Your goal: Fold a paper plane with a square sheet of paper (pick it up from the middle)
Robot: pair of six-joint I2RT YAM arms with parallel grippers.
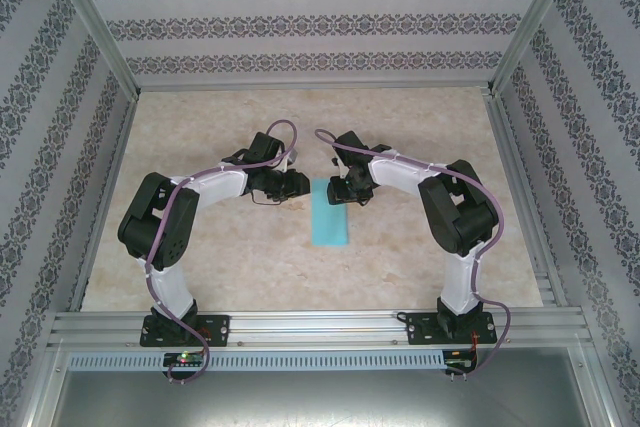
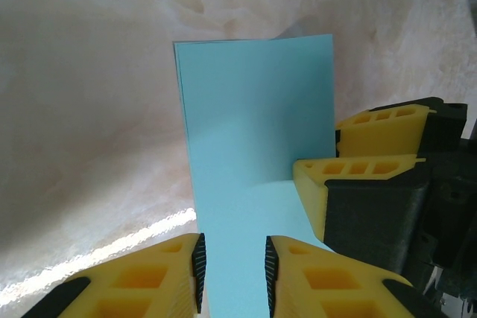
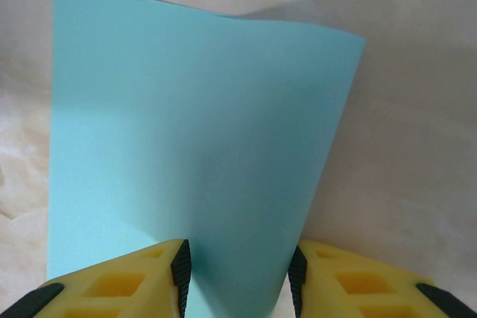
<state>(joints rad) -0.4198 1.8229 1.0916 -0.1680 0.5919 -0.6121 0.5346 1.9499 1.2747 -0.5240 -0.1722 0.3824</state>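
Turquoise paper (image 1: 330,222) lies near the middle of a pale marbled surface (image 1: 250,277), midway between the two arms. From above it reads as a narrow rectangle, its long side running away from the arm bases. The left arm (image 1: 165,222) and right arm (image 1: 455,207) curve inward toward its far end. The left fingers (image 1: 292,185) sit just beside the paper's left edge, and the right fingers (image 1: 342,190) are over its far end. From this height the view is too small to tell how either pair stands. Patterned grey and white walls (image 1: 300,27) enclose the surface.

The left wrist view adds detail. The paper (image 2: 253,124) shows two stacked edges along its left side, so it is doubled over on itself. The yellow left fingers (image 2: 164,281) with black pads are spread apart, gripping nothing, and the paper is seen through the gap between them. At the right of this view, the right fingers (image 2: 358,176) rest at the paper's right edge.

The right wrist view is closer still. Here the paper (image 3: 186,132) is not quite flat: its right side bows upward and casts a shadow on the surface. The right fingers (image 3: 127,288) are also spread wide, with the paper showing between them, unclamped.
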